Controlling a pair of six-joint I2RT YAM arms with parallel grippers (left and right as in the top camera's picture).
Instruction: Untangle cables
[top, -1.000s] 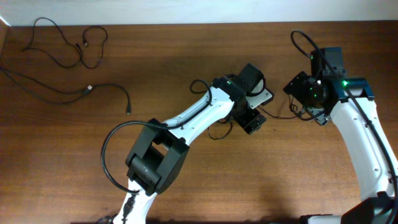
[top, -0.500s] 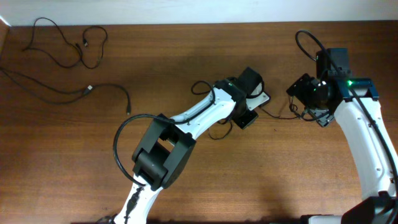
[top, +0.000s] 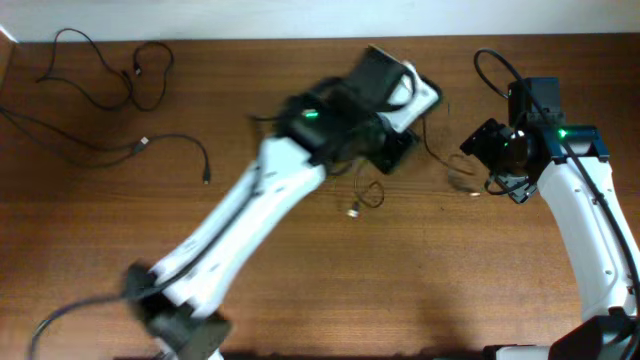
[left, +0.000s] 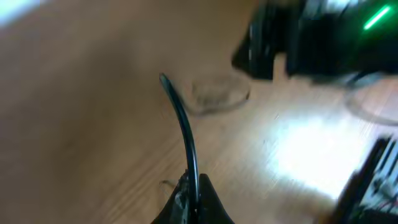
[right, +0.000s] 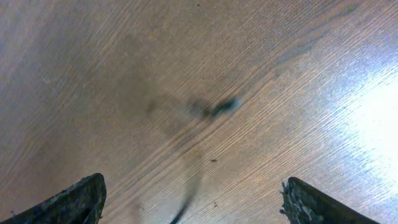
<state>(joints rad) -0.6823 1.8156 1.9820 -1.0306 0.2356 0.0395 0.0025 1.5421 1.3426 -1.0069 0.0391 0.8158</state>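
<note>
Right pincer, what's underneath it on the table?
Under the open right pincer is wooden table with one thin, blurry black cable and its dark end piece. Where the cable leads is out of view.

The table (top: 430, 290) is dark brown wood, its grain running side to side, with a pale strip along the far edge. In the far left corner lies a looped cord (top: 134, 72), thin and black, curling into a small ring with a plug end beside it. Just nearer, a long cord (top: 146, 143) comes in from the left edge, passes a small plug, arches and ends pointing toward the near side. Near the middle, a mid cord (top: 352, 211) makes a little loop with a pale plug tip; whether it rests on the wood or hangs above it cannot be told. To the right a faint right cord (top: 462, 183) hangs blurred above the wood, a dark smear in the right wrist view
</note>
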